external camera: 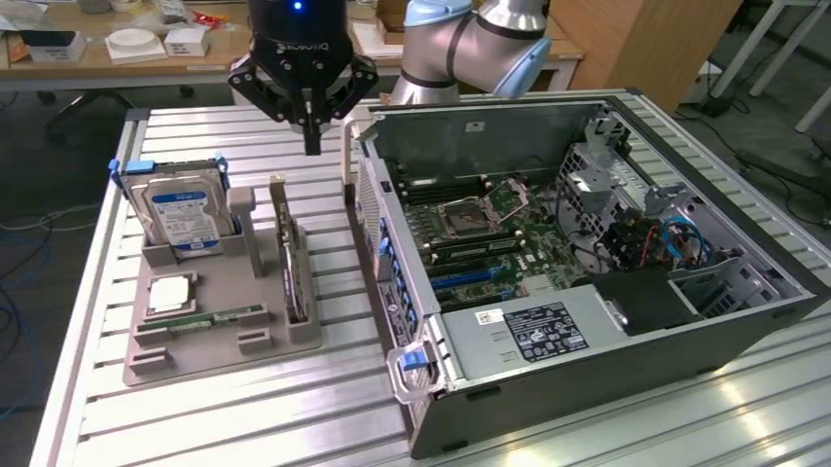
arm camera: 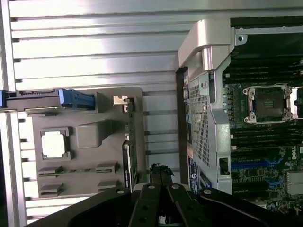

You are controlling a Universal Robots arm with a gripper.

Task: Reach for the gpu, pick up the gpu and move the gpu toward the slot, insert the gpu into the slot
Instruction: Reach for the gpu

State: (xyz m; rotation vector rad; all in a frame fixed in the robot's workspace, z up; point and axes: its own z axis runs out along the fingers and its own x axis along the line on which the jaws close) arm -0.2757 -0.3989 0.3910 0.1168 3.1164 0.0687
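While the gripper (external camera: 311, 146) hangs empty, pressed together, the gpu (external camera: 291, 263) stands on edge in the grey tray (external camera: 208, 352) at the gripper's 6 o'clock, exterior view. The tray's 10 o'clock slot holds the hard drive (external camera: 182, 219).

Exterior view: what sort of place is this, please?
Most likely a robotics lab or workshop, set up for computer assembly. A robot arm stands over a slatted metal table that carries an open computer case, and a cluttered desk sits behind.

A lab: slatted aluminium bench (external camera: 260, 428), open computer case (external camera: 624, 370), cluttered desk (external camera: 91, 68)
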